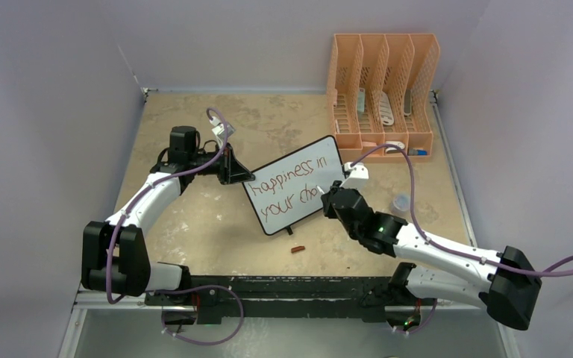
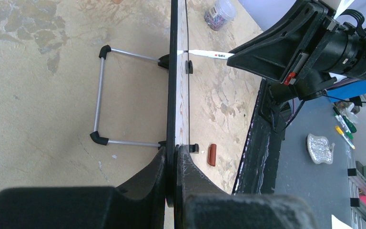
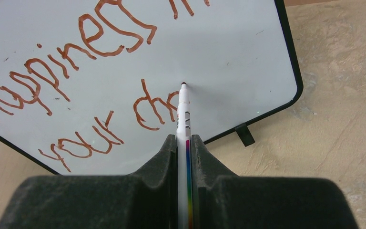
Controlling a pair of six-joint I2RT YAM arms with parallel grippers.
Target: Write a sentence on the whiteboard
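whiteboard (image 1: pixel 293 195) stands propped near the middle of the table (image 1: pixel 194 224), turned at an angle, face toward the right arm; wire stand (image 2: pixel 100 95) folded out behind it, seen from the left wrist

sentence (image 1: pixel 291 177) in red-brown marker, two lines: "happiness in" on top, "your ch" plus a started letter below, so the last word is unfinished

handling, my guess: board is light, thin and stiff with a slick glossy face. It would probably skid or tip back under pen pressure, so it needs bracing. Best hold is a pinch across the black frame at a side edge, clear of the writing. Keep off the face, wet ink smears

left claw (image 2: pixel 176 152) closed on the board's frame edge, one finger on each side of the panel, steadying it from the board's left end

right claw (image 3: pixel 184 138) clamped tight on a white marker (image 3: pixel 184 112), gripping mid-barrel, with the tip sticking out ahead. Tip is touching the board face just right of the "h" in the lower line. The barrel looks slim and smooth and could twist in the grip if pushed hard

small red-brown cap (image 1: pixel 297 249), likely the marker's, lies on the table just in front of the board, touching nothing
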